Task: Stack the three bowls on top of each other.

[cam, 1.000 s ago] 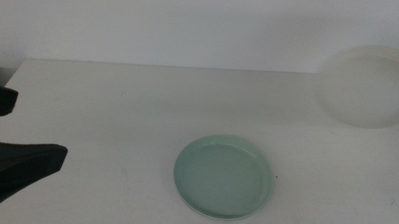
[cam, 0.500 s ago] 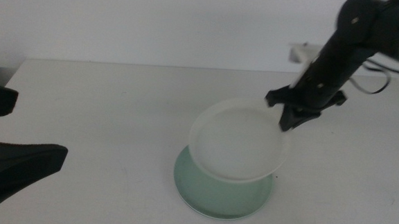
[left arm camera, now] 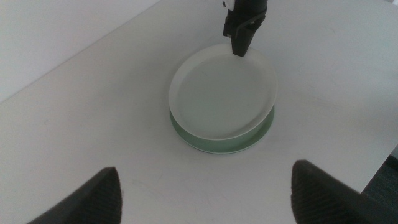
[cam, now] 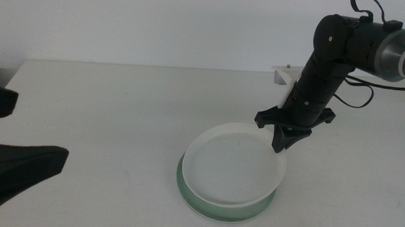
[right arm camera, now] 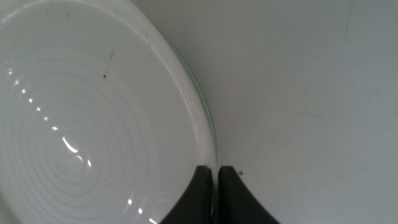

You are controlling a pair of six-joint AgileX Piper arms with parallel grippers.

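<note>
The white bowl [cam: 233, 165] hangs slightly tilted, right over the mint green bowl [cam: 204, 206], which sits on the white table. My right gripper [cam: 282, 143] is shut on the white bowl's far right rim. The right wrist view shows its jaws [right arm camera: 216, 171] pinching the white rim [right arm camera: 93, 112], with a sliver of green rim [right arm camera: 198, 93] beneath. The left wrist view shows both bowls [left arm camera: 221, 93] [left arm camera: 211, 144] from above. My left gripper [cam: 41, 130] waits open and empty at the left edge. The grey bowl is out of view.
A small white piece behind the right gripper is part of the right arm. The table's right front edge [left arm camera: 379, 168] shows in the left wrist view, with dark floor beyond.
My right gripper carried the white bowl from the far right to over the green bowl, then lowered it closer onto it. The left arm has not moved.
</note>
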